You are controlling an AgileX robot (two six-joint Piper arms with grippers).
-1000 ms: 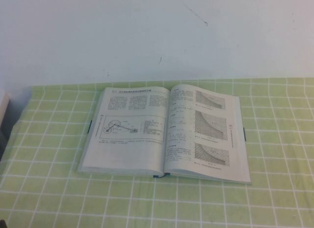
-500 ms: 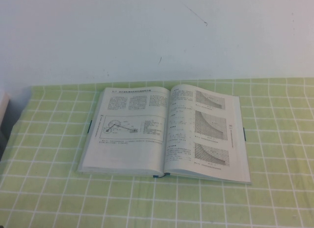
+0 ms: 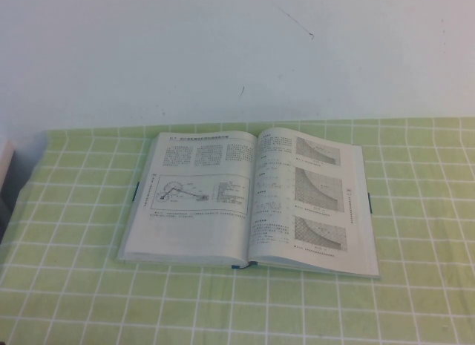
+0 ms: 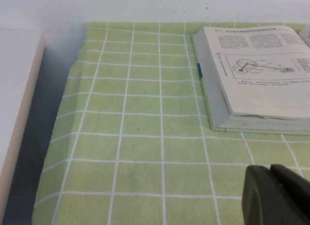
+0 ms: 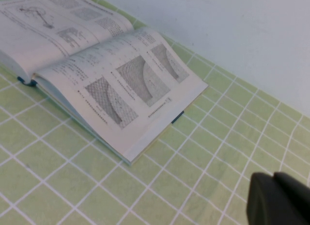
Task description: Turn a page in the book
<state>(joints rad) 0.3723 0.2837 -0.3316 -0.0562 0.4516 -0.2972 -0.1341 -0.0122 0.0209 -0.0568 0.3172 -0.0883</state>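
The book (image 3: pixel 249 200) lies open and flat on the green checked cloth, its blue spine end (image 3: pixel 243 265) toward me. The left page (image 3: pixel 197 193) shows text and a machine drawing; the right page (image 3: pixel 312 200) shows text and three grey charts. No page is lifted. Neither gripper shows in the high view. My left gripper (image 4: pixel 270 168) is shut and empty, low over the cloth, apart from the book's left near corner (image 4: pixel 220 123). My right gripper (image 5: pixel 273 175) is shut and empty over the cloth, apart from the book's right edge (image 5: pixel 160 138).
The green checked tablecloth (image 3: pixel 74 286) covers the table up to a white wall (image 3: pixel 237 56). A pale box (image 4: pixel 17 113) stands off the cloth's left edge. Small dark tabs stick out at the book's left (image 3: pixel 136 191) and right (image 3: pixel 369 202) edges.
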